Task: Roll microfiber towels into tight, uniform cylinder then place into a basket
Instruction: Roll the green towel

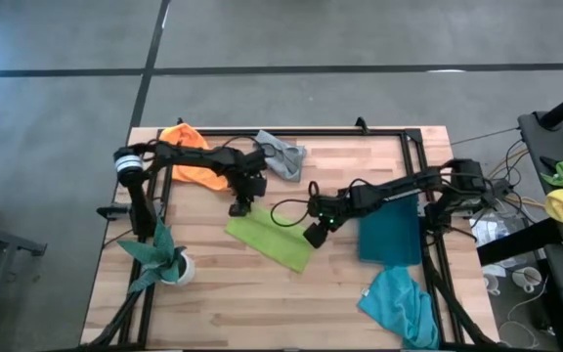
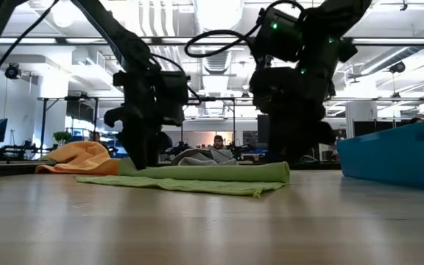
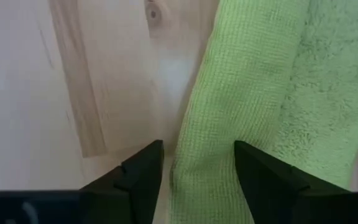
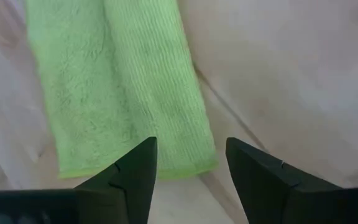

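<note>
- The lime green towel (image 1: 270, 241) lies flat and slanted at the middle of the wooden table (image 1: 262, 303).
- The left gripper (image 1: 241, 206) is at the towel's far left end; the right gripper (image 1: 314, 236) is at its right end.
- The orange towel (image 1: 192, 156) and grey towel (image 1: 283, 154) lie bunched at the far edge.
- The teal basket (image 1: 390, 235) sits to the right, with the turquoise towel (image 1: 399, 305) nearer, at the right corner.
- A potted plant (image 1: 161, 256) stands at the left edge.

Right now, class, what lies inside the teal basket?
From above, the teal basket shows only its flat blue floor, with no towel visible inside. From table height its near wall covers the interior. The turquoise towel lies outside, on the table.
</note>
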### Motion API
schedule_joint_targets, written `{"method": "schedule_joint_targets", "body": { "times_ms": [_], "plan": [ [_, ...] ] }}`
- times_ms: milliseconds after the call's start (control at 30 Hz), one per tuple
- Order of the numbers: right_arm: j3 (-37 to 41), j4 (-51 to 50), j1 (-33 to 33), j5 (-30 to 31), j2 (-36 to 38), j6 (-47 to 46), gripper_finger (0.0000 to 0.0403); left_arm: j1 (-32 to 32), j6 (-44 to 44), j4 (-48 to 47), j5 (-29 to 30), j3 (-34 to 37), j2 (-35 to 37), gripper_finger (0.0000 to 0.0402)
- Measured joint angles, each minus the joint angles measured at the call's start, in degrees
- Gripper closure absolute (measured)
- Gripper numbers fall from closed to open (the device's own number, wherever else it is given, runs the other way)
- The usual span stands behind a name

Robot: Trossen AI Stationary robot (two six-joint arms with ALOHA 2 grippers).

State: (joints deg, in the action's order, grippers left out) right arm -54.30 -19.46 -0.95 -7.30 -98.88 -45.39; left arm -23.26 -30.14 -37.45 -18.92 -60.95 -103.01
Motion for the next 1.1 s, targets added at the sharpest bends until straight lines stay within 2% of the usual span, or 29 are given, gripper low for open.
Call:
{"method": "schedule_joint_targets", "body": {
  "times_ms": [233, 367, 600, 900, 1100],
  "plan": [
    [-0.38, 0.40, -0.02, -0.82, -3.19, 0.72, 0.0223, 0.12, -0.30, -0.43, 0.28, 0.04, 0.52, 0.0231],
    [-0.57, 0.24, 0.00, -0.35, -3.39, 4.30, 0.0233, 0.17, 0.46, -2.29, 0.44, -0.18, 1.91, 0.0232],
    [-0.55, 1.27, 0.11, 0.62, -3.59, 11.50, 0.0294, -0.80, 0.32, -2.03, 1.51, -0.43, 6.26, 0.0233],
    [-0.65, 0.10, 0.13, 0.95, -3.66, 16.16, 0.0377, -1.86, -6.42, -1.29, 1.64, 1.97, 4.03, 0.0233],
    [-0.74, -1.04, 0.13, 0.93, -3.59, 19.51, 0.0392, -1.90, -6.24, -0.24, 1.88, 2.49, 2.33, 0.0246]
  ]
}}
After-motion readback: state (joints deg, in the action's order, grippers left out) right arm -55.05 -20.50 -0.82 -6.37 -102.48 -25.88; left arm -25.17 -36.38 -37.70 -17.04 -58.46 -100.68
